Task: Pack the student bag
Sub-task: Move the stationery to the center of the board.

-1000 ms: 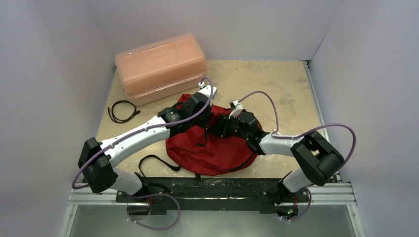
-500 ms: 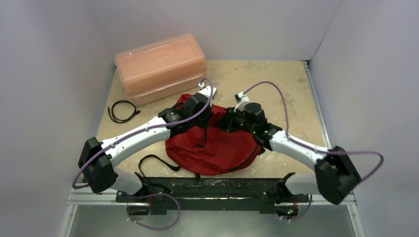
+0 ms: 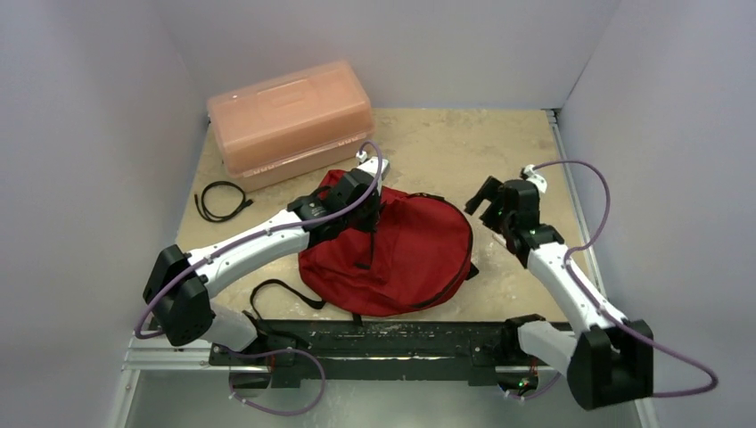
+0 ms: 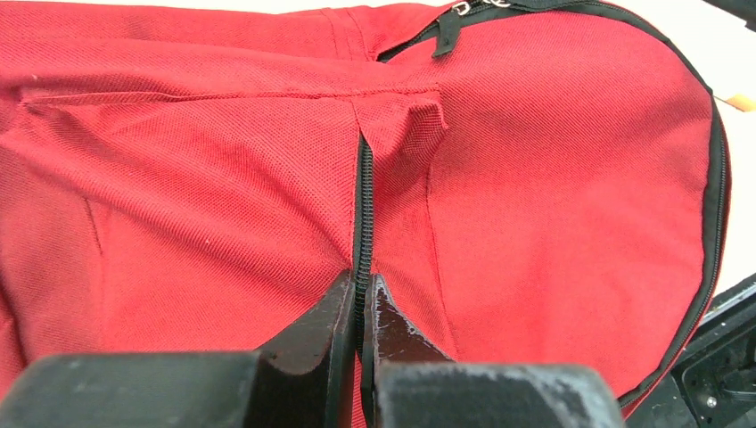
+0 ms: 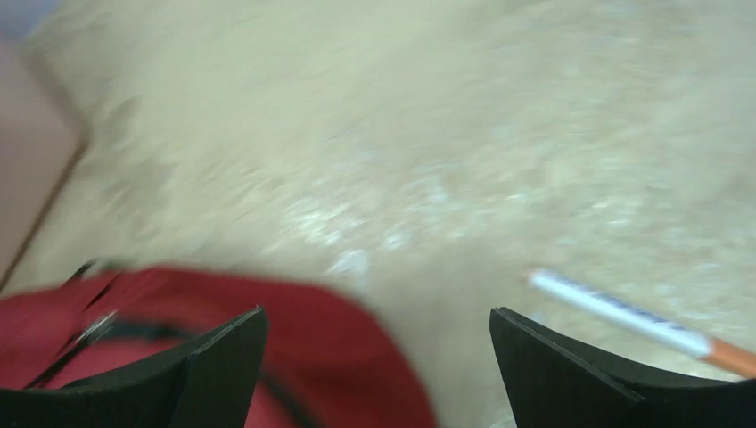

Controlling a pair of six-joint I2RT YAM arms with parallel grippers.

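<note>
Pinching black zipper (image 4: 363, 196) of dark red fabric student bag (image 4: 553, 178) with left gripper (image 4: 359, 290); facing slanted white, orange-tipped pen (image 5: 624, 312) ahead-right with spread right gripper (image 5: 376, 321).

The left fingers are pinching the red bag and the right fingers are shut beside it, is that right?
No. The right fingers are wide open, not shut, as the right wrist view shows. The left fingers do pinch the bag, and the right ones are beside it.

I see the student bag (image 3: 401, 254) in deep red weave with a black zipper (image 4: 363, 205). The box (image 3: 290, 120) is translucent orange-pink and the worktop (image 3: 446, 147) mottled beige. The cable (image 3: 221, 201) is black, the pen (image 5: 624, 312) white with an orange end.
</note>
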